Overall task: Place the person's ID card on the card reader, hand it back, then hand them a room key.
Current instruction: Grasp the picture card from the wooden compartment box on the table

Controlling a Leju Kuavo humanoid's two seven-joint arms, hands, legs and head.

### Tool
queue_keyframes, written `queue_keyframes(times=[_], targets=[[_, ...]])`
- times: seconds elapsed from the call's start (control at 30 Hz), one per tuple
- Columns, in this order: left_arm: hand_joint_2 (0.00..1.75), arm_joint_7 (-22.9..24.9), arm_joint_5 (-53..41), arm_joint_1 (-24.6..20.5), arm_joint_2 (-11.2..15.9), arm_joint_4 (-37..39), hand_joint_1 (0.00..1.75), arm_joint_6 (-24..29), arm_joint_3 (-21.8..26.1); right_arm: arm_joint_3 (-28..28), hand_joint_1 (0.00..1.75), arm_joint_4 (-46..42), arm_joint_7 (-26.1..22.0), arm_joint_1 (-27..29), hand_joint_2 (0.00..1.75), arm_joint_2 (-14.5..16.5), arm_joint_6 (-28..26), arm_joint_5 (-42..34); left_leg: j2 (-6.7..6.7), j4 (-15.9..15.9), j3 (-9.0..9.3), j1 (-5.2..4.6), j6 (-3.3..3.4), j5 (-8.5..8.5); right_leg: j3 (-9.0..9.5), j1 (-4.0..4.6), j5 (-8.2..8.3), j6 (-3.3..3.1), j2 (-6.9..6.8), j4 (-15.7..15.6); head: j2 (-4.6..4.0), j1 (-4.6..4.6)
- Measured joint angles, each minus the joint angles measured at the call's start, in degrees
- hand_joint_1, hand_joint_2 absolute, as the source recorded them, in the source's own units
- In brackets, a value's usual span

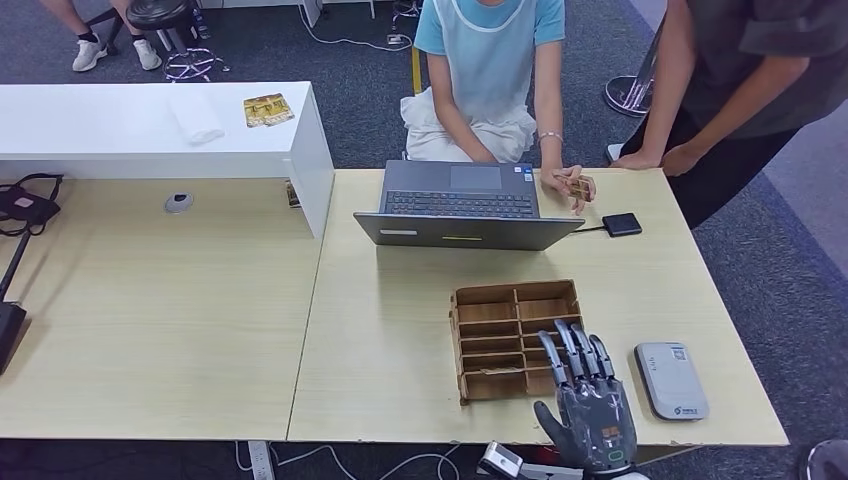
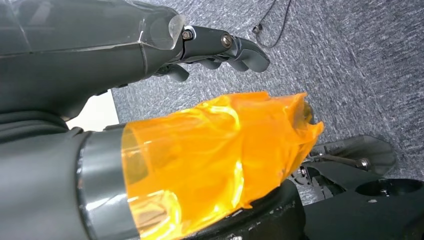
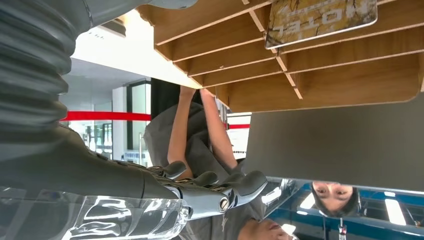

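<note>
- One small card (image 1: pixel 577 186), tan with a darker pattern, is held in the fingers of a seated person's hand (image 1: pixel 566 185) at the upper right of the head view, just right of the laptop (image 1: pixel 462 204).
- A white card reader (image 1: pixel 671 380) lies flat at the lower right of the table (image 1: pixel 200 330), well apart from that card.
- Just left of the reader, the right hand (image 1: pixel 588 395) hovers over the near end of a wooden divided tray (image 1: pixel 512 337), fingers straight, slightly apart, holding nothing.
- In the right wrist view a patterned card (image 3: pixel 320 17) lies in one tray compartment.
- The left hand (image 2: pixel 220 47) hangs over grey carpet, fingers loosely curled, holding nothing.
- A small black device (image 1: pixel 621 224) sits right of the laptop.
</note>
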Motion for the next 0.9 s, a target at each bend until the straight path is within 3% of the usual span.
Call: queue_keyframes(times=[0.9], targets=[[0.00, -0.05, 0.14, -0.16, -0.09, 0.00, 0.00, -0.25, 0.00, 1.57, 0.21, 4.22, -4.92, -4.45, 1.75, 3.32, 3.66, -1.19, 0.00, 0.00, 0.00, 0.00, -0.02, 0.02, 0.00, 0.00, 0.00, 0.00, 0.00, 0.01, 0.00, 0.00]])
